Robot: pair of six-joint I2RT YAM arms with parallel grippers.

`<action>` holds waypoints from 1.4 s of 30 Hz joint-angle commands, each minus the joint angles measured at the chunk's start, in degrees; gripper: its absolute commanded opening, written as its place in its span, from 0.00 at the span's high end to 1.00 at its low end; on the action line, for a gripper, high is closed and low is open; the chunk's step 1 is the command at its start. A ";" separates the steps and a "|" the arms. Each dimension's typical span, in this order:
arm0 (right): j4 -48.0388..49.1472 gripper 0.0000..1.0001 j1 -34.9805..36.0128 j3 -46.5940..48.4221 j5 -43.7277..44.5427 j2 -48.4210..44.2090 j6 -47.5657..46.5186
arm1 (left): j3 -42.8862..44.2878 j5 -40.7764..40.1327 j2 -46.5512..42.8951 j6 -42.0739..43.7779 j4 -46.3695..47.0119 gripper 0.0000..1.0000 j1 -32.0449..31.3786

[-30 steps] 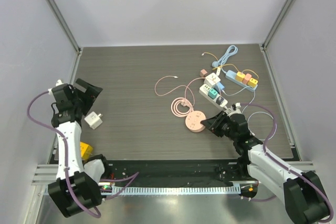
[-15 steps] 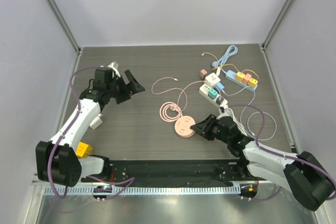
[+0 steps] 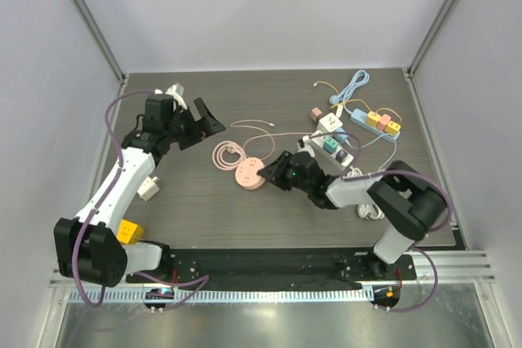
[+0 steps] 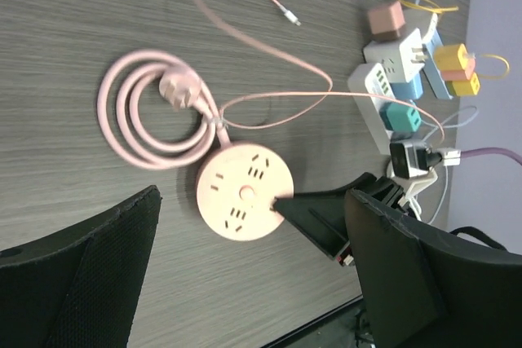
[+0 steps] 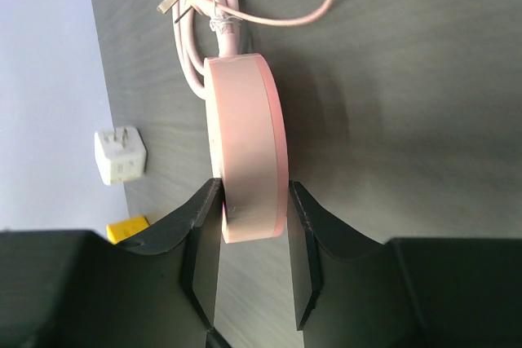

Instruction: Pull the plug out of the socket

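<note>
A round pink socket [image 3: 249, 174] with a coiled pink cord [image 3: 226, 152] sits on the dark table, left of centre. No plug is in its top face in the left wrist view [image 4: 243, 193]. My right gripper [image 3: 273, 175] is shut on the socket's right rim. In the right wrist view the two fingers clamp the disc [image 5: 245, 144] edge-on. My left gripper [image 3: 208, 120] is open and empty, above and behind the socket. Its fingers [image 4: 81, 283] frame the disc in the left wrist view.
A white power strip [image 3: 330, 146] with a teal plug and a blue strip [image 3: 375, 120] with yellow and pink plugs lie at the back right among loose cables. A white cube adapter [image 3: 148, 188] and a yellow block [image 3: 125, 231] lie near the left edge.
My right gripper has carried the pink socket and cord left across the table. My left arm has swung from the left edge toward the middle, short of the socket.
</note>
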 commanded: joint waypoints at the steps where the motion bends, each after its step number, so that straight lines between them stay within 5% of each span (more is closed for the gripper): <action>1: -0.48 0.99 0.72 7.79 4.41 5.30 -2.27 | -1.64 -1.48 -3.16 1.74 1.37 0.06 1.27; 14: 1.26 0.99 3.45 33.19 11.25 24.63 -0.70 | -7.09 -1.39 -7.99 -2.21 7.27 0.07 6.80; 23: 7.69 0.99 7.58 41.03 22.51 31.59 1.68 | -7.27 -0.08 -8.61 -2.39 7.71 0.07 9.61; 28: 3.39 0.99 7.49 35.86 18.74 26.69 -0.42 | -6.21 1.41 -8.70 -1.77 7.00 0.07 10.67; 36: 6.20 0.99 7.93 8.46 19.17 8.58 -5.52 | -7.44 7.74 -6.16 -4.49 10.43 0.07 10.84; 42: 5.32 0.99 12.23 -1.15 19.34 -0.56 -10.27 | -7.80 12.65 -4.05 -5.20 13.41 0.13 10.76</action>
